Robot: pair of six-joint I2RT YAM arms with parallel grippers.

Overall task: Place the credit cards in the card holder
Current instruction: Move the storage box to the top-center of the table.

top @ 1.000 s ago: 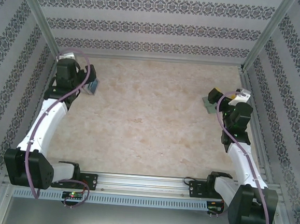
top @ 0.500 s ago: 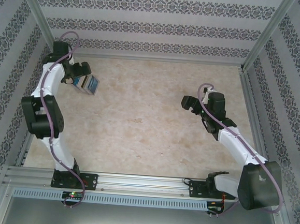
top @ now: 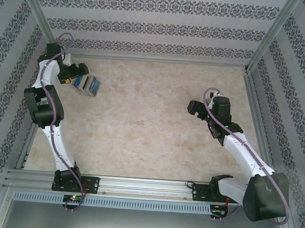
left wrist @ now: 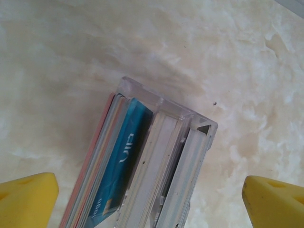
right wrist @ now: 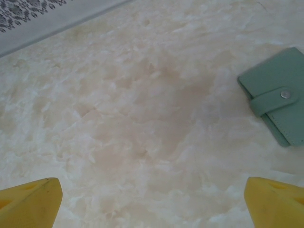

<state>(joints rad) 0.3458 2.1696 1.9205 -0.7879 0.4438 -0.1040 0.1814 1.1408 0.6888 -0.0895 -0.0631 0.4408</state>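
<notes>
The credit cards (left wrist: 118, 166) stand on edge as a pack inside a clear plastic tray (left wrist: 190, 118); a blue card faces out, with pink and white ones beside it. My left gripper (left wrist: 151, 204) hovers open over this tray, one yellow fingertip on each side of it. From above, the tray (top: 89, 86) lies at the far left, just right of the left gripper (top: 76, 72). The card holder (right wrist: 278, 95), a flat green wallet snapped shut, lies on the table ahead and to the right of my open, empty right gripper (right wrist: 152, 204). In the top view the right gripper (top: 194, 108) is right of centre.
The marble-patterned tabletop (top: 141, 123) is enclosed by patterned walls (top: 159, 25) at the back and sides, with metal posts in the far corners. An aluminium rail (top: 146, 187) with the arm bases runs along the near edge.
The left arm has lowered its gripper beside the tray. The right gripper has swung left, away from the right wall toward the middle.
</notes>
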